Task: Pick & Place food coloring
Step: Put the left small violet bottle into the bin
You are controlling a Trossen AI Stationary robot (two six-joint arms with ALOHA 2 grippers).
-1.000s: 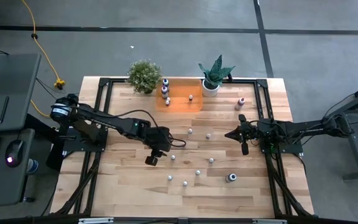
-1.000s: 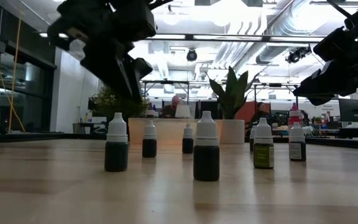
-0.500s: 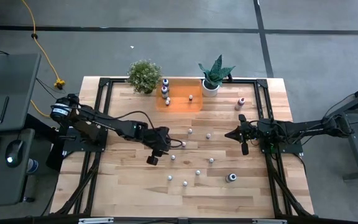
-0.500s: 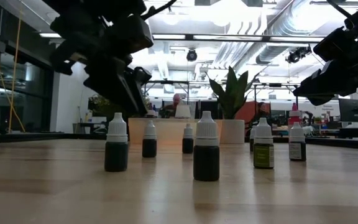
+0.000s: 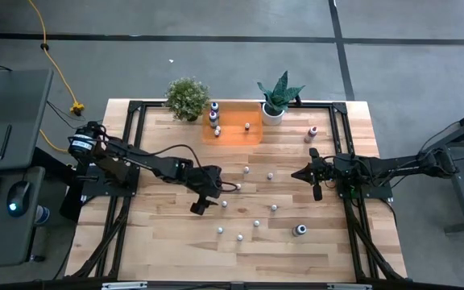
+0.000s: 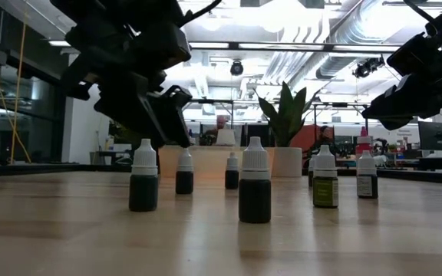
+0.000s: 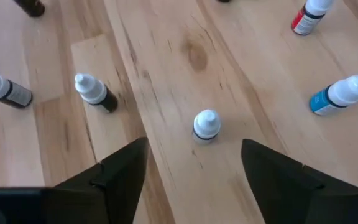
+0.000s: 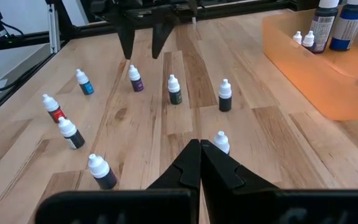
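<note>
Food coloring bottles (image 5: pixel 256 222) lie scattered mid-table in the high view, a few already in the orange tray (image 5: pixel 252 134); the left gripper (image 5: pixel 210 199) hangs among them and the right gripper (image 5: pixel 312 177) waits apart. Low view: upright bottles, white caps. Left wrist view: fingers spread wide either side of one small bottle (image 7: pixel 206 125), probably light and tippy, best pinched at its body. Right wrist view: fingers pressed together.

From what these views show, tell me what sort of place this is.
Probably a robotics lab inside an open-plan office or workshop. A butcher-block table sits on bare concrete floor, exposed ceiling ducts run overhead, and desks with monitors stand behind.
</note>
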